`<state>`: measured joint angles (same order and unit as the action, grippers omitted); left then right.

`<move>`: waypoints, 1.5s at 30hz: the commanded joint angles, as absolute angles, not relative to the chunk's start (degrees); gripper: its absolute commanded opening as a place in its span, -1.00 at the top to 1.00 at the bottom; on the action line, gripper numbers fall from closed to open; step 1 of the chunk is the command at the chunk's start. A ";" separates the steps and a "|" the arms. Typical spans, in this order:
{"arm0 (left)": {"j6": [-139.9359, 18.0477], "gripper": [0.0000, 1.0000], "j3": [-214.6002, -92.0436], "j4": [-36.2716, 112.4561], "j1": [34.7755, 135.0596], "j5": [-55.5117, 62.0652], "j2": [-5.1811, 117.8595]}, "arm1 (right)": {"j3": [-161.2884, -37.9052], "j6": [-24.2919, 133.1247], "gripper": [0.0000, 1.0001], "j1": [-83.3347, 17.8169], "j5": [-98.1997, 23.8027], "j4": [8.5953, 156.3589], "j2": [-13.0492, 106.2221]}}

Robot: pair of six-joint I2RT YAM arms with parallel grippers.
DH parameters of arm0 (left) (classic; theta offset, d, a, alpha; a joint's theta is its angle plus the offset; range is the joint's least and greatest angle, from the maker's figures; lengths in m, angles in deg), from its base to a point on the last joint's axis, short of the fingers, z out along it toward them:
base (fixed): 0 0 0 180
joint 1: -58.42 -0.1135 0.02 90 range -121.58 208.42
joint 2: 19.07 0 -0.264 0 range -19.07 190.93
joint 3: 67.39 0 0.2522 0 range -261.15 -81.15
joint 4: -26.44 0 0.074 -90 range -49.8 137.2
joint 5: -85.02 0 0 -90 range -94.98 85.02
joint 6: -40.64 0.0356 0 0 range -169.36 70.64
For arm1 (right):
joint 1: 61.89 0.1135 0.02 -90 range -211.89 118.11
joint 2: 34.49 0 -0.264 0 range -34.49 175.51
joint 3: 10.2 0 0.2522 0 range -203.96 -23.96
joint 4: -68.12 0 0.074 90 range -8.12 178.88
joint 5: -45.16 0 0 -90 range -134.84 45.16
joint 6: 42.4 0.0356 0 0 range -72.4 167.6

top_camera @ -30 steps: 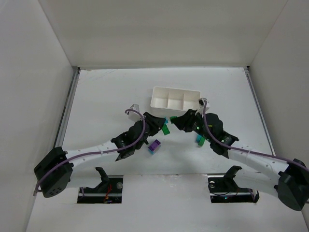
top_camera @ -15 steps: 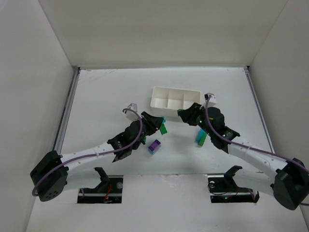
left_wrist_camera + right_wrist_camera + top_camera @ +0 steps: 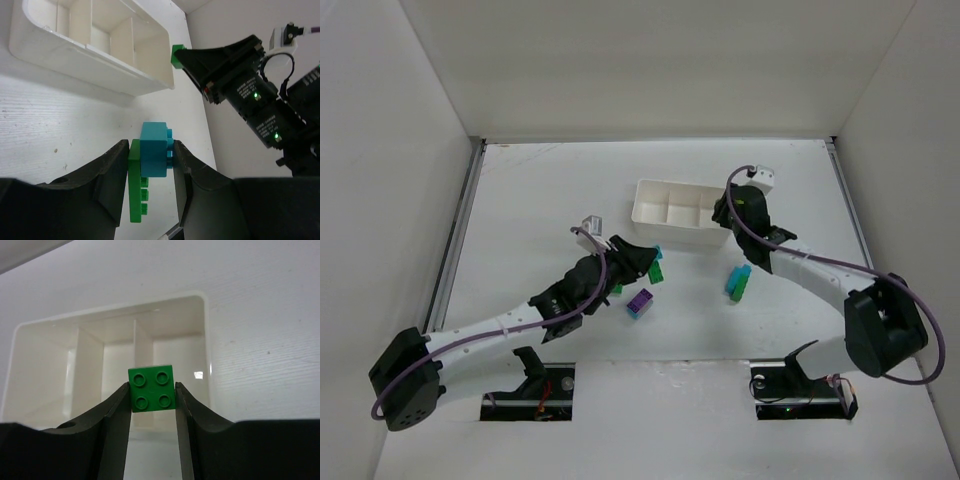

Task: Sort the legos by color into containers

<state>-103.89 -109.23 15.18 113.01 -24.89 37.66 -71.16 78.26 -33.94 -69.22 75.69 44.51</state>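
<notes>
My right gripper (image 3: pixel 725 212) is shut on a small green lego (image 3: pixel 151 385), studs facing the camera. It hangs over the right end of the white tray of containers (image 3: pixel 675 234), whose three compartments (image 3: pixel 115 315) look empty. My left gripper (image 3: pixel 150 161) is shut on a two-colour stack: a teal lego (image 3: pixel 153 149) stuck on a flat green lego (image 3: pixel 135 200). That stack (image 3: pixel 657 264) is held just in front of the tray (image 3: pixel 85 60). The right gripper's green lego (image 3: pixel 176 54) shows past the tray's end in the left wrist view.
A purple-and-teal lego stack (image 3: pixel 640 302) lies on the table near the left gripper. A teal-and-green stack (image 3: pixel 738 283) lies to the left of the right forearm. White walls close in the table on three sides.
The two grippers have drawn apart. The right one has carried the green lego back and right to the tray's right end. The left one keeps the teal-and-green stack, almost in place.
</notes>
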 commanded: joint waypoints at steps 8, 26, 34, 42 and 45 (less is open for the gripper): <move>-104.47 0.62 -108.66 11.37 113.75 -24.23 36.66 | -75.65 76.87 -0.40 -34.95 -70.07 74.85 43.57; -120.73 0.60 -106.64 1.09 105.30 -17.90 38.50 | -52.26 96.38 -0.49 -23.09 -31.84 54.91 18.41; -121.35 0.59 -106.20 1.08 107.59 -18.08 39.12 | -53.23 99.19 -0.41 -21.06 -26.83 48.57 24.38; -121.70 0.57 -104.45 0.73 107.33 -18.34 36.92 | -53.14 100.07 -0.23 -20.89 -25.94 47.78 28.34; -121.79 0.57 -104.44 0.65 106.98 -17.90 36.92 | -52.62 100.69 -0.17 -20.36 -25.94 46.21 28.96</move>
